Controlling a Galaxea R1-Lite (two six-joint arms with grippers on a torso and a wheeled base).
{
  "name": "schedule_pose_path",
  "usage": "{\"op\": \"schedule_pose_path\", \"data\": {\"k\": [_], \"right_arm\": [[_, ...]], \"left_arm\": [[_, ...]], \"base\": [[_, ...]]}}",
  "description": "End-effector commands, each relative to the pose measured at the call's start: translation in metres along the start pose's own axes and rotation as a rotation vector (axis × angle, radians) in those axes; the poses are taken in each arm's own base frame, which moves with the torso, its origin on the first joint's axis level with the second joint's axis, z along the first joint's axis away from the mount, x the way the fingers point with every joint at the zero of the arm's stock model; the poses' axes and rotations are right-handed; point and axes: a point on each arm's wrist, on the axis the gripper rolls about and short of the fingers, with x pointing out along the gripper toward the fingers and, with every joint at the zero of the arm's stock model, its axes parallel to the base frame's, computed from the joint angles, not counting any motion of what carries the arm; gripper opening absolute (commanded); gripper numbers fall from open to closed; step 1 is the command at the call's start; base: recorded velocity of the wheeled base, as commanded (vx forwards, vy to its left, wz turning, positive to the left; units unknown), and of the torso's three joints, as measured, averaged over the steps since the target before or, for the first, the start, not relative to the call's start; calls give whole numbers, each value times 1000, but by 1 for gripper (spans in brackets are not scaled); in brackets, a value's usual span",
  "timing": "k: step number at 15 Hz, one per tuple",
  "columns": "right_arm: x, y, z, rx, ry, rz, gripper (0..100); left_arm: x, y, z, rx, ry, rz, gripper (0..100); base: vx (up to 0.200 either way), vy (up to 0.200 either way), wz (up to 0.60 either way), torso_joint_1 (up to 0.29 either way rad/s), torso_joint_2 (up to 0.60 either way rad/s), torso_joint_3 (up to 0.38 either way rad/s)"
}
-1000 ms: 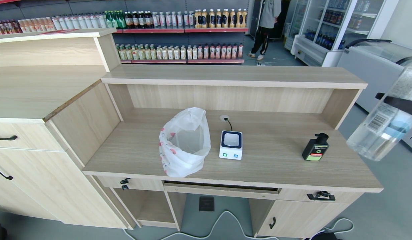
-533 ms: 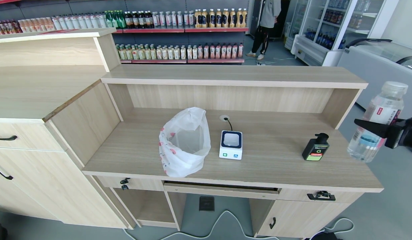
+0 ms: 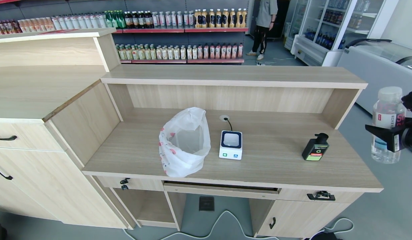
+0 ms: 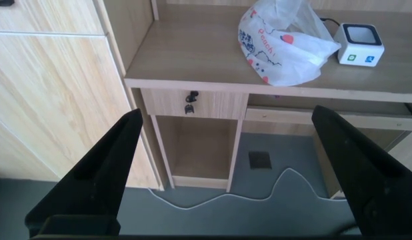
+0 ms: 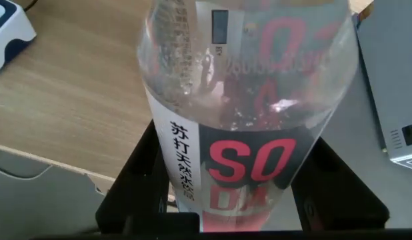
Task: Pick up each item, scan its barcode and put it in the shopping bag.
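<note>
We have the clear plastic bottle with a white cap and a red-and-white label upright in the air, off the wooden counter at about 3 o'clock from its right end. The right gripper is clamped across the bottle's labelled middle, with one black finger on each side. We judge that the bottle holds clear liquid, so it should have some weight. Its wall looks smooth, thin and slick, and a hard squeeze would likely dent it, while a loose one could let it slip or turn. The label band at mid-height, where we hold it, seems the best place to grip, because the cap end is narrower and the base would make it top-heavy. The thin white plastic shopping bag with red print stands on the counter with its mouth gaping upward, and we see nothing inside it. Just beside it at 3 o'clock is the white square scanner with a dark window. Well apart, farther toward 3 o'clock, stands a dark pump bottle with a green label. The left gripper hangs above counter level, its fingers spread wide and holding nothing.
</note>
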Motion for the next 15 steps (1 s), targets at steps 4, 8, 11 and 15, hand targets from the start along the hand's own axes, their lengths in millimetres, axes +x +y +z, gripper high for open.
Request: {"op": "schedule_pose_path", "data": {"k": [4,8,11,15], "right_arm": [[-15,4,4,-67,-14,-19,0],[-20,0,3,-134,-10,-37,0],[-19,1,2,-160,-14,-57,0],[-9,2,2,-169,-18,-80,0]], "left_arm": [[0,0,0,0,1,-2,100],[0,0,0,0,1,0,100],[0,0,0,0,1,0,100],[0,0,0,0,1,0,100]], "base": [[0,0,0,0,0,0],[0,0,150,-1,1,1],[0,0,600,1,2,7],[0,0,600,4,1,4]]}}
